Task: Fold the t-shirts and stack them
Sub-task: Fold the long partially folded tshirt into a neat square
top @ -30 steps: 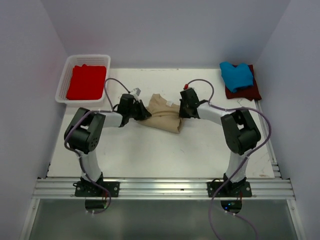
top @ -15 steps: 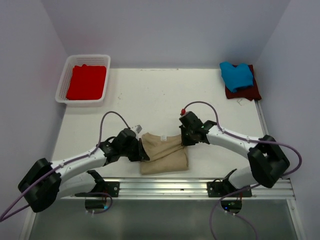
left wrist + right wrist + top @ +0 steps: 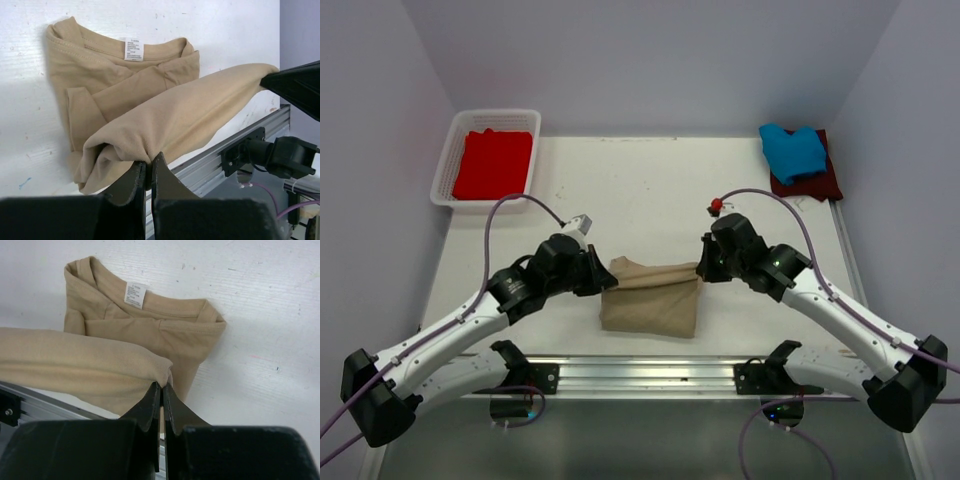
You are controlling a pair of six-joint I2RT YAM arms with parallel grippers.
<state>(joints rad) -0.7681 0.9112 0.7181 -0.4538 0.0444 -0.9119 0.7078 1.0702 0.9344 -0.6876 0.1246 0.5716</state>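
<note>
A white counter [image 3: 650,190] fills the overhead view, walled in pale lilac, with an aluminium rail [image 3: 650,372] along its near edge. We see the tan t-shirt [image 3: 650,305] near that edge, midway between the two arms. The left tool [image 3: 606,281] grips its upper left corner and the right tool [image 3: 701,271] its upper right corner, with the top edge stretched between them. At the far left a white lattice basket [image 3: 495,115] holds the red t-shirt [image 3: 493,165]. In the far right corner the blue t-shirt [image 3: 792,150] lies on the maroon t-shirt [image 3: 820,185].

From the left wrist we find the tool's fingers clenched on a bunched fold of tan cloth, lifted above the counter. The fold runs as a raised band to the other tool at the right edge of the view. Beneath it the rest of the shirt lies flat, its collar and white neck label [image 3: 133,50] facing up.

From the right wrist we see the fingers pinched tight on the same raised fold, with the collar end lying on the counter beyond.
</note>
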